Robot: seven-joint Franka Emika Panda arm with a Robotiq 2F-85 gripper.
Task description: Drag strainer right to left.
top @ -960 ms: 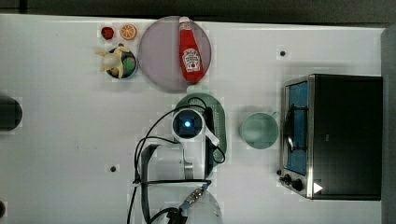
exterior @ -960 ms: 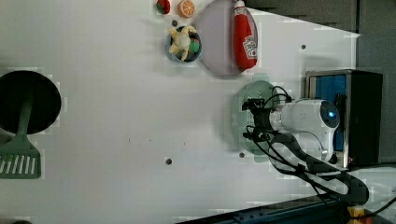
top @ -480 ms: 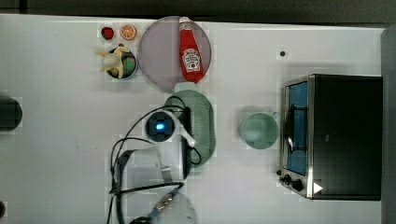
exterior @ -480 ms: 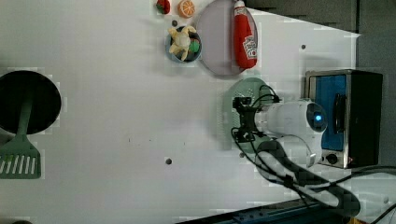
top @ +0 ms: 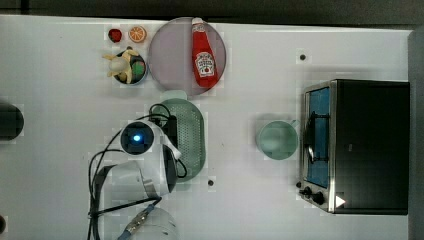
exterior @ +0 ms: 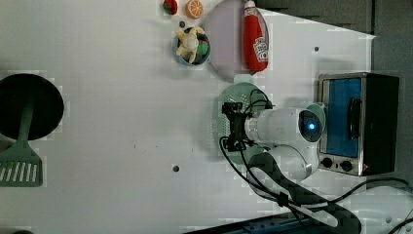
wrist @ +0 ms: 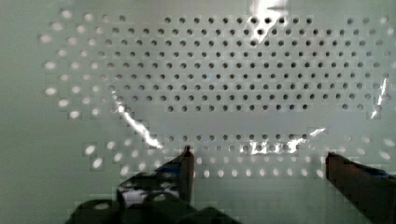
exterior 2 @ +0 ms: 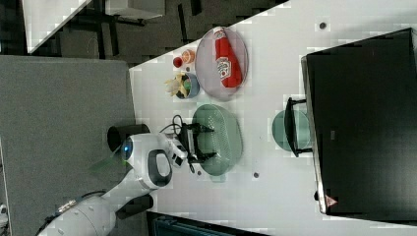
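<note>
On the white tabletop [top: 260, 60], the arm's wrist covers the top view's left part of the sage-green strainer [top: 192, 135]. A lilac plate [top: 172, 55] carries a ketchup bottle [top: 204, 59]. A green cup [top: 276, 140] sits beside the toaster oven [top: 367, 145].

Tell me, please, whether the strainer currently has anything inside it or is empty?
Empty. The wrist view shows the strainer's bare perforated bottom, with just the open gripper reaching in; the right view agrees.

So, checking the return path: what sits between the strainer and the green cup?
Nothing. In the top view, bare white table runs from the strainer to the green cup.
</note>
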